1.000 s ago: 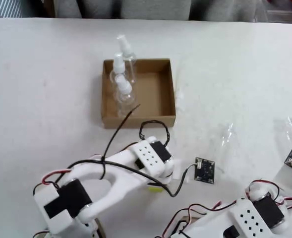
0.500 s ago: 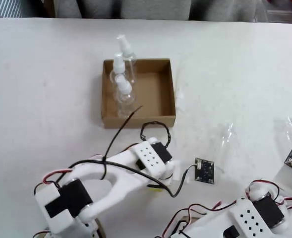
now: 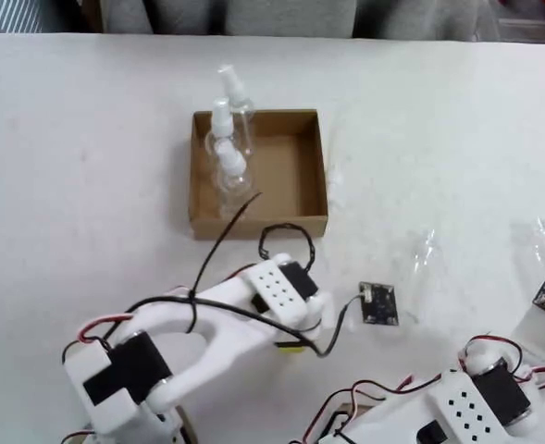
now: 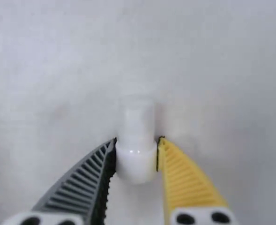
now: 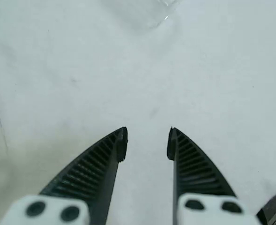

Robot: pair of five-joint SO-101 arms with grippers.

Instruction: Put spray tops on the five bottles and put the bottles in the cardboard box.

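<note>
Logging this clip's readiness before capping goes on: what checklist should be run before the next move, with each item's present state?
1. The left gripper is shut on a spray top: ok.
2. The right gripper is open and empty: ok.
3. Uncapped clear bottles are on the table near the right arm: ok, two of them.
4. Those bottles are upright for capping: cannot tell.
5. The cardboard box has room: ok, three capped bottles sit at one side.
</note>
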